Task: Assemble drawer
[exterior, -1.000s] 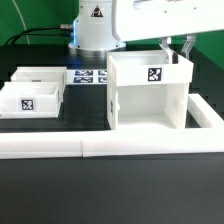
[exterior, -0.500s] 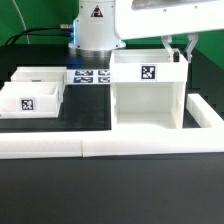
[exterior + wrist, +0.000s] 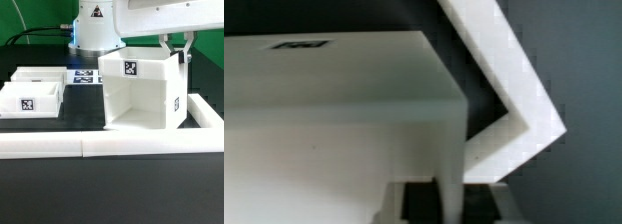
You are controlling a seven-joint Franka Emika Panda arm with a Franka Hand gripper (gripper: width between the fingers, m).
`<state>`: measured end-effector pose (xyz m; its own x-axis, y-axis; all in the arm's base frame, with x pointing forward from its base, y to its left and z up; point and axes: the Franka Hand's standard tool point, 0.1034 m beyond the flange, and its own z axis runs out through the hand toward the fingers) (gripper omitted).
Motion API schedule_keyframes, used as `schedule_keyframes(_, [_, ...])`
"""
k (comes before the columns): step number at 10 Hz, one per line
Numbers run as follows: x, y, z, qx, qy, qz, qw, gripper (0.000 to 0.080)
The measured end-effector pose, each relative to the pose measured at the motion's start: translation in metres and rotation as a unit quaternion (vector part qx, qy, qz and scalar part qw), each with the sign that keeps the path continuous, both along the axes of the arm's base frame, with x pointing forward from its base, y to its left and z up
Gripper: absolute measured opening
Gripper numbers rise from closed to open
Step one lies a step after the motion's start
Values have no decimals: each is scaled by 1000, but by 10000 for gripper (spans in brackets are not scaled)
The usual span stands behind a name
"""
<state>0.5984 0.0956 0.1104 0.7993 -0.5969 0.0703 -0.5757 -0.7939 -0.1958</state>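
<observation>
The white drawer casing (image 3: 140, 92) stands tilted and turned on the table, its open side toward the exterior view's lower left, a tag on its top edge. My gripper (image 3: 178, 55) is shut on the casing's far right wall near the top. In the wrist view the fingers (image 3: 416, 203) straddle the thin white wall (image 3: 448, 130). Two white open-top trays (image 3: 30, 95) with tags sit at the exterior view's left.
The long low white L-shaped wall (image 3: 110, 146) runs along the front and up the right side (image 3: 509, 90). The marker board (image 3: 84, 76) lies behind the casing, partly hidden. The robot base (image 3: 92, 30) stands at the back.
The casing has turned in my grip; its tagged top edge swung toward the exterior view's left and its open side now faces more to the lower left.
</observation>
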Motion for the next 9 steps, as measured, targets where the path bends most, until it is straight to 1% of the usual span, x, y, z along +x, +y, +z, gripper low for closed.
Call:
schedule_keyframes(5, [1,7,4,31,11,-117,993,41])
schedule_keyframes(7, [-2,10,1,62,39,-278,958,41])
schedule_keyframes(9, [-1,7,-3,89,62,-372,922,41])
